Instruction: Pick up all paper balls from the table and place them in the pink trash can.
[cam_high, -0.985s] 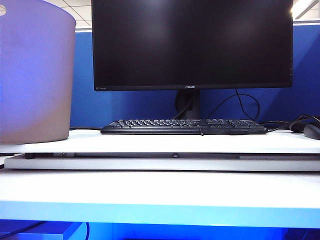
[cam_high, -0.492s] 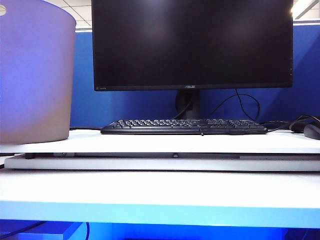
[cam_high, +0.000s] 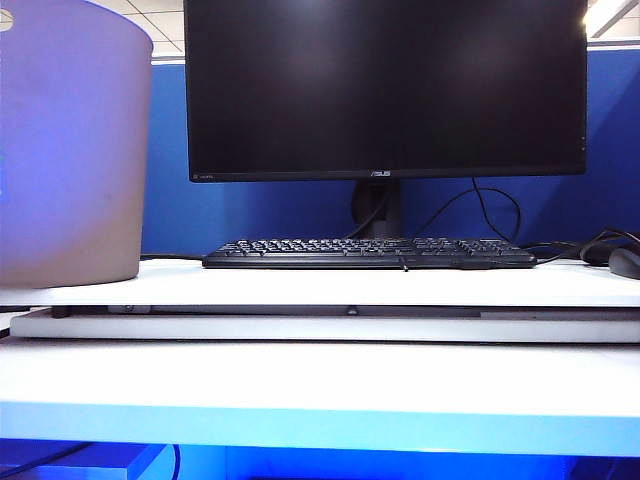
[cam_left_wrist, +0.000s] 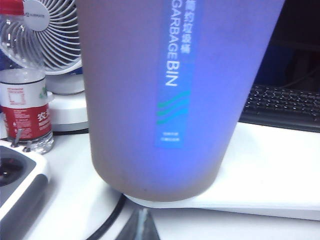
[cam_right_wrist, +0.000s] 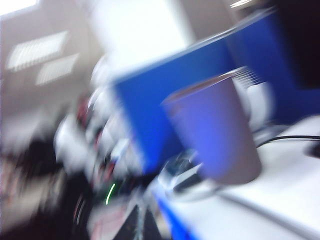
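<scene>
The pink bin (cam_high: 70, 150) stands on the desk (cam_high: 320, 285), left of the monitor (cam_high: 385, 88) and keyboard (cam_high: 368, 253). The left gripper (cam_left_wrist: 141, 225) sits just before the bin's base, jaws closed, empty. The right gripper (cam_right_wrist: 141, 222) shows blurred, farther from the bin; its jaws are closed, empty.

Neither arm is appearing in the exterior view. The left gripper (cam_left_wrist: 141, 225) is showing only as a closed dark tip at the edge of its wrist view. The right gripper (cam_right_wrist: 139, 224) is appearing blurred; its fingers are closed.
</scene>
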